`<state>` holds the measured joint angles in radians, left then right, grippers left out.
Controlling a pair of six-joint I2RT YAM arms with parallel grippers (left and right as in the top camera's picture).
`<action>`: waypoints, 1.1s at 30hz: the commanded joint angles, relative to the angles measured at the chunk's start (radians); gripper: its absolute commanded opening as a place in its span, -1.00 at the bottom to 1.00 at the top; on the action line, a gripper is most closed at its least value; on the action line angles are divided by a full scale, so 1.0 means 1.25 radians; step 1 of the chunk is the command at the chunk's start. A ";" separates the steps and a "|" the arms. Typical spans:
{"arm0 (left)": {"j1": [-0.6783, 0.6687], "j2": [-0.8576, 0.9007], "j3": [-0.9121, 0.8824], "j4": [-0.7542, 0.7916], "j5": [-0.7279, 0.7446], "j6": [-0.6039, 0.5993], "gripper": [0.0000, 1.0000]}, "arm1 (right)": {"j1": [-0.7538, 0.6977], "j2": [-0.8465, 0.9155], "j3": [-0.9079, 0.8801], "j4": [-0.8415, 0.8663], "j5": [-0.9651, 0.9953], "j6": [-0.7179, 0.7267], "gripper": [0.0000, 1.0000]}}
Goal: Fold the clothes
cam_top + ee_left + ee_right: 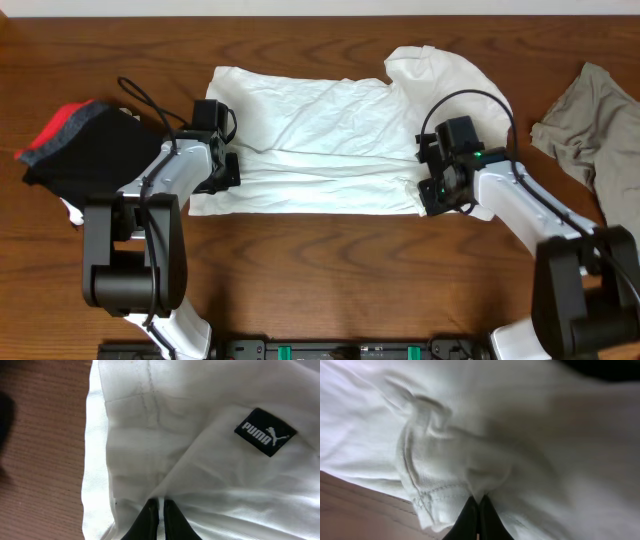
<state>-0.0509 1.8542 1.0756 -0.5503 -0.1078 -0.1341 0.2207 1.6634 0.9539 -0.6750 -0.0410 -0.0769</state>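
**Overhead: two arms pinch a white T-shirt at opposite ends**

Seen from above, the white T-shirt [320, 140] lies spread and creased across the middle of the wooden worktop [320, 260], nearer its far edge. Its long side runs left to right, and one part is bunched up at the far right end. The left gripper [224, 172] sits at the shirt's left end and the right gripper [432, 192] at its near right corner.

The left wrist view shows that gripper's black fingers [150, 516] drawn together to a narrow slit, with a fold of white cloth nipped at their tips beside a stitched hem [150, 390]. A small black label [265, 431] lettered PUMA in white lies on the cloth nearby.

The right wrist view shows the other pair of fingers pressed closed on bunched fabric just inside a stitched edge, with bare wood below.

A black and red garment [70, 145] is heaped at the worktop's left edge, beside the left arm. A khaki-grey garment [595, 125] lies at the right edge, apart from the shirt.
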 commanded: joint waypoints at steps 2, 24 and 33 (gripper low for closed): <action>0.007 0.016 -0.022 -0.004 0.015 -0.007 -0.82 | 0.005 -0.082 0.045 0.016 0.045 0.010 -0.97; 0.007 0.016 -0.022 -0.007 0.015 -0.007 -0.82 | 0.005 0.016 0.051 0.009 0.026 0.010 -0.71; 0.007 0.016 -0.022 -0.007 0.015 -0.007 -0.81 | 0.006 0.026 0.037 0.007 -0.019 0.010 -0.62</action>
<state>-0.0509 1.8542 1.0756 -0.5503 -0.1078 -0.1341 0.2207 1.6825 1.0149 -0.6807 -0.0380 -0.0696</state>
